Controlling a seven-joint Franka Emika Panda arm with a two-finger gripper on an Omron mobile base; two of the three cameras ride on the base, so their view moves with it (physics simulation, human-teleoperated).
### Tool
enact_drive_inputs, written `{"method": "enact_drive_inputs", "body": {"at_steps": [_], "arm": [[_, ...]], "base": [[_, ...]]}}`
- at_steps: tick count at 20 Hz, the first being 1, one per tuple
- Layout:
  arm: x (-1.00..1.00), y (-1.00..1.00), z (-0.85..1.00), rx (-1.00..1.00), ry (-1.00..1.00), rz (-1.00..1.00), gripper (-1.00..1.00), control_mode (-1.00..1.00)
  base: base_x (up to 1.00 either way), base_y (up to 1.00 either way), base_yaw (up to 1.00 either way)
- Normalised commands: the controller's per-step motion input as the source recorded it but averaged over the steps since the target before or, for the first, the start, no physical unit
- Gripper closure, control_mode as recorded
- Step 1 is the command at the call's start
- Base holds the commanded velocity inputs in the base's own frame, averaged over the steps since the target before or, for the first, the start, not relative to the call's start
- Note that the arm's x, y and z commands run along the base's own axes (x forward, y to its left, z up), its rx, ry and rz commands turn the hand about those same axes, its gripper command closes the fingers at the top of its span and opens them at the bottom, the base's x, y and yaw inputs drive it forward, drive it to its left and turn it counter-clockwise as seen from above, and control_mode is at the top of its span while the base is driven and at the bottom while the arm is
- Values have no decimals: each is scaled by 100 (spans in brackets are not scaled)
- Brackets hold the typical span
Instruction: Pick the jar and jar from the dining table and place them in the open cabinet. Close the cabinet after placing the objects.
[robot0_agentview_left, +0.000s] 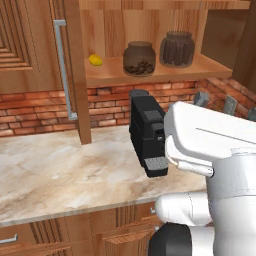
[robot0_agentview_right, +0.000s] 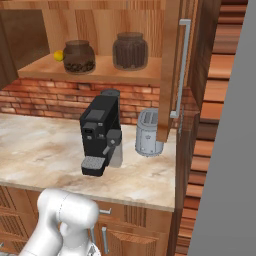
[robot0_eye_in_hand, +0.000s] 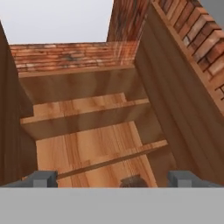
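The lower shelf (robot0_agentview_left: 210, 64) of the open cabinet (robot0_agentview_right: 170, 75) was occupied by two jars, the bean jar (robot0_agentview_left: 139, 58) and the stick jar (robot0_agentview_left: 177, 49), standing near each other, with a small yellow item (robot0_agentview_left: 95, 60) to their left. Clear shelf remained at the right end. Below, a black coffee machine (robot0_agentview_right: 100, 135) and a toaster (robot0_agentview_right: 148, 132) obstructed the counter (robot0_agentview_left: 55, 170). Both cabinet doors (robot0_agentview_left: 75, 70) stood open, flanking the opening.

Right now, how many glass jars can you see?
2. Both stand on the cabinet shelf: the bean jar beside a small yellow thing, the stick jar to its right.
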Motion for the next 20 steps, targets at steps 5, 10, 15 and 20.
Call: {"method": "enact_drive_inputs", "body": {"at_steps": [5, 10, 15, 20], "arm": [[20, 70, -24, -1, 1, 0, -100, -100], [69, 73, -43, -2, 4, 0, -100, -100], [78, 57, -38, -1, 1, -1, -100, -100], [6, 75, -17, -5, -2, -9, -100, -100]], "base": [[0, 0, 0], [0, 0, 0], [0, 0, 0], [0, 0, 0]]}}
